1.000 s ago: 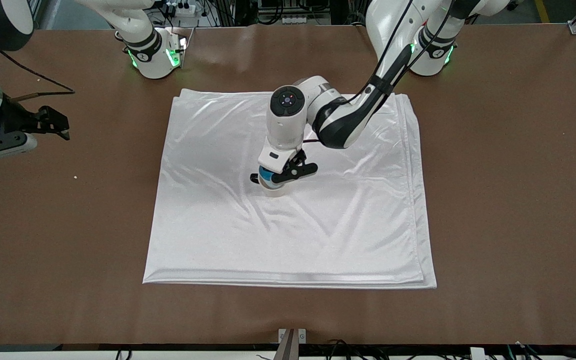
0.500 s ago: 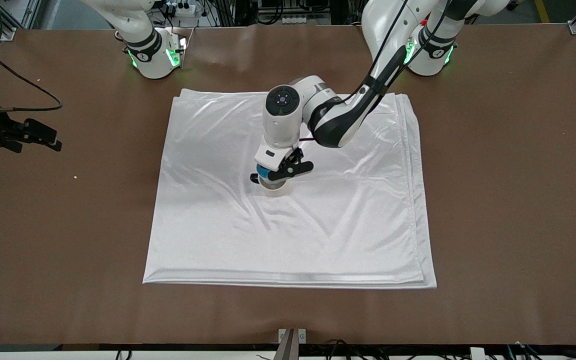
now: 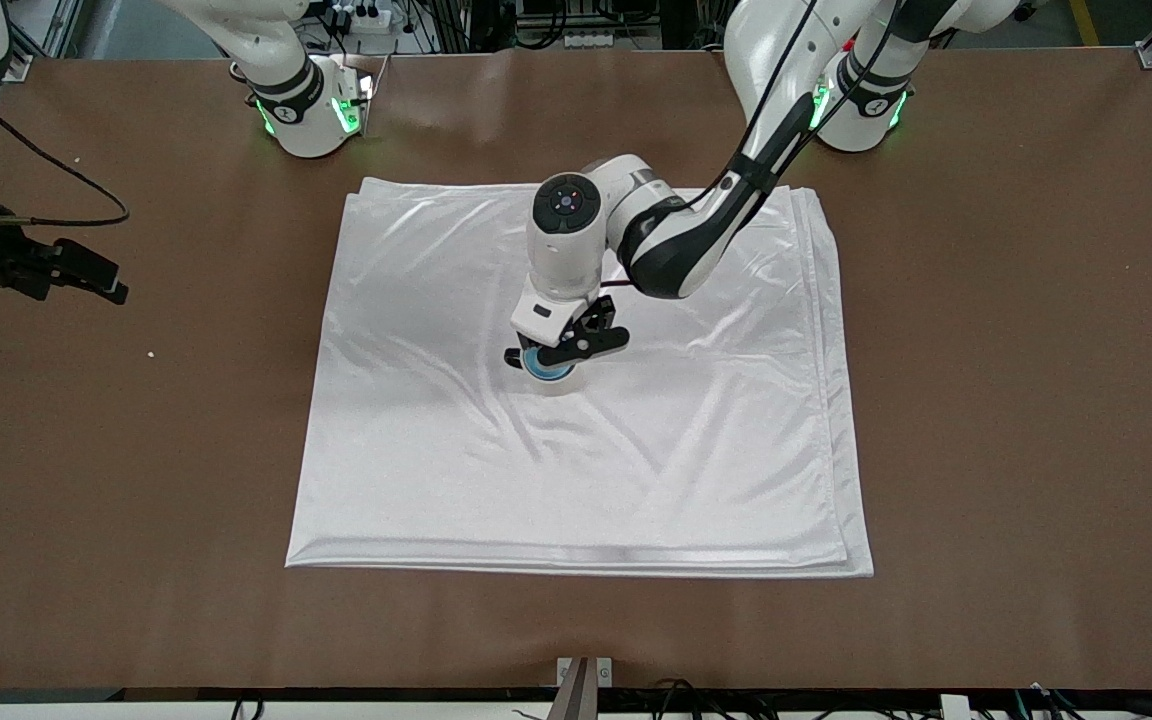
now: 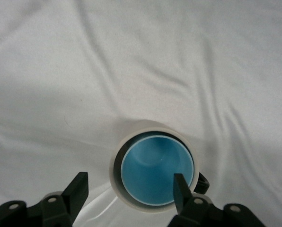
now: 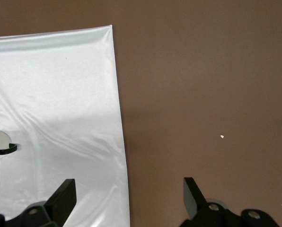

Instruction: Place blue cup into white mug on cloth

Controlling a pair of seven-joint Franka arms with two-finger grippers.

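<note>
Blue cup point(image 4: 156, 170) nested in white mug point(image 4: 127, 194) on cloth point(image 3: 636, 450), left gripper point(image 4: 130, 189) spread wide around them, gripping nothing, right gripper point(image 5: 127, 194) open, empty, waiting above brown surface point(image 3: 1016, 400).

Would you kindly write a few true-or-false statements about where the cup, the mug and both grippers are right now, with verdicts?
1. The blue cup sits inside the white mug. True.
2. The mug stands on bare table beside the cloth. False: it stands on the cloth, about mid-cloth.
3. The left gripper is shut on the cup. False: its fingers are spread wide, above the mug, clamping nothing.
4. The right gripper is open, over the table by the cloth's edge at the right arm's end. True.
5. The mug lies tipped on its side. False: it stands upright, mouth up.
</note>
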